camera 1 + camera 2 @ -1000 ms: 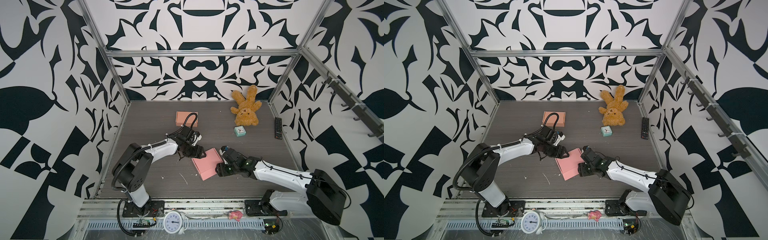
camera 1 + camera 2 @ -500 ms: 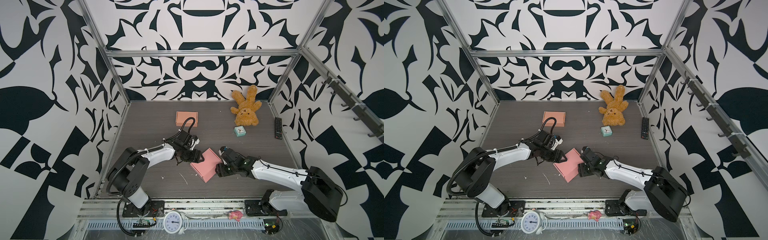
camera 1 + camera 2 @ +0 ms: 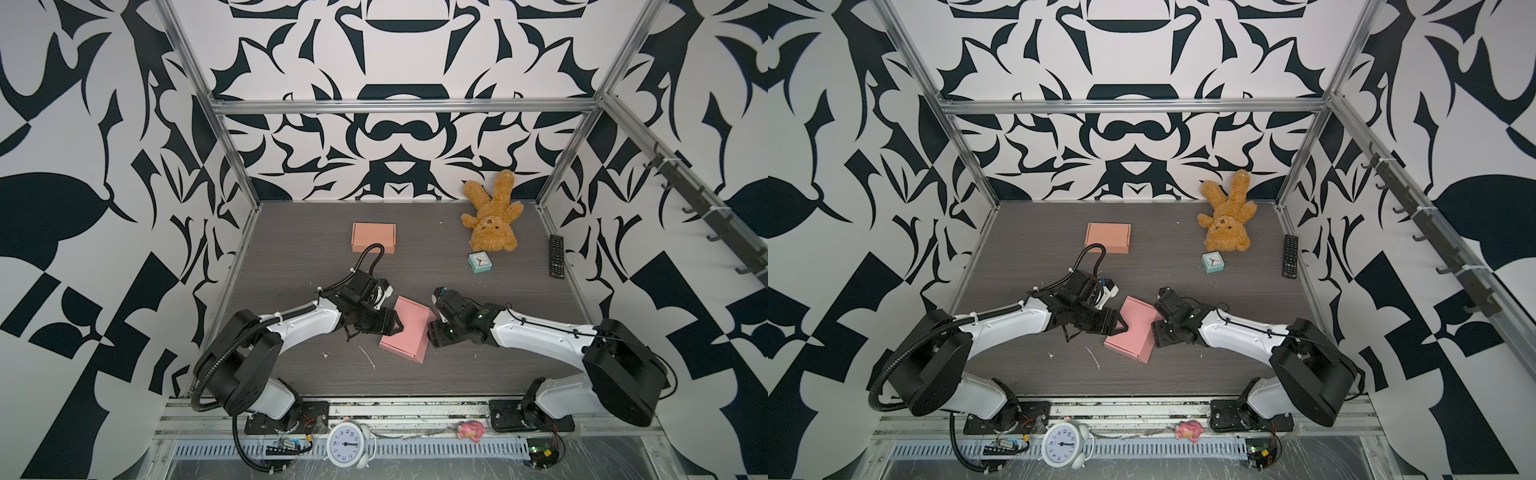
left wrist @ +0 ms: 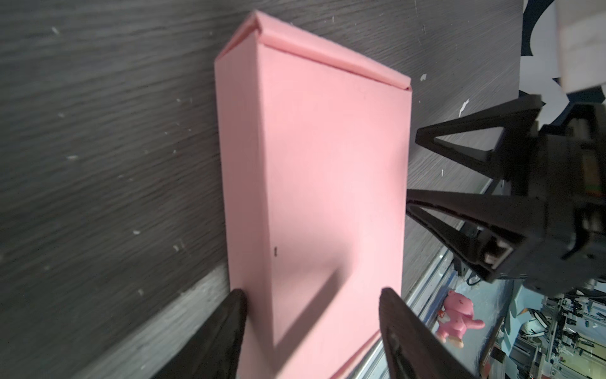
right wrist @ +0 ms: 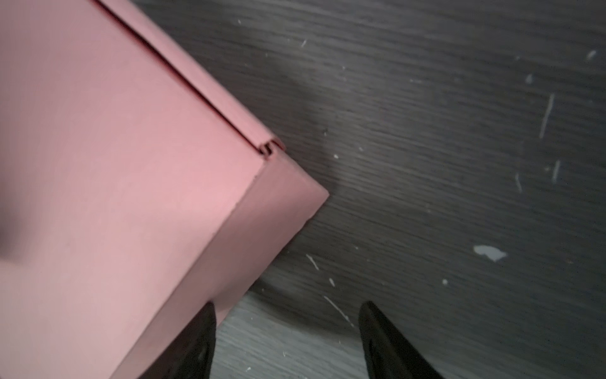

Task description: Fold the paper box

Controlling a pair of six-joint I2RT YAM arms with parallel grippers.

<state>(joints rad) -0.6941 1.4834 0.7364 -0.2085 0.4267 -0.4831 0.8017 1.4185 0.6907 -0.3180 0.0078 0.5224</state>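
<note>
The pink paper box (image 3: 409,332) (image 3: 1136,332) lies closed and flat on the dark table, turned at an angle, in both top views. My left gripper (image 3: 397,326) (image 3: 1122,327) is at its left edge. In the left wrist view it stands open (image 4: 311,302), its fingers spread over the near end of the box (image 4: 328,164). My right gripper (image 3: 431,329) (image 3: 1156,328) (image 4: 413,167) is at the box's right edge. In the right wrist view it is open (image 5: 288,315) over bare table, one finger beside a corner of the box (image 5: 131,164).
A second, orange-pink folded box (image 3: 374,237) sits at the back. A teddy bear (image 3: 492,220), a small teal clock (image 3: 479,262) and a remote (image 3: 556,261) lie at the back right. A white alarm clock (image 3: 348,444) and a pink toy (image 3: 469,430) sit on the front rail.
My left gripper has moved toward the front, onto the box's left edge. The box has shifted and turned a little. The right gripper has hardly moved.
</note>
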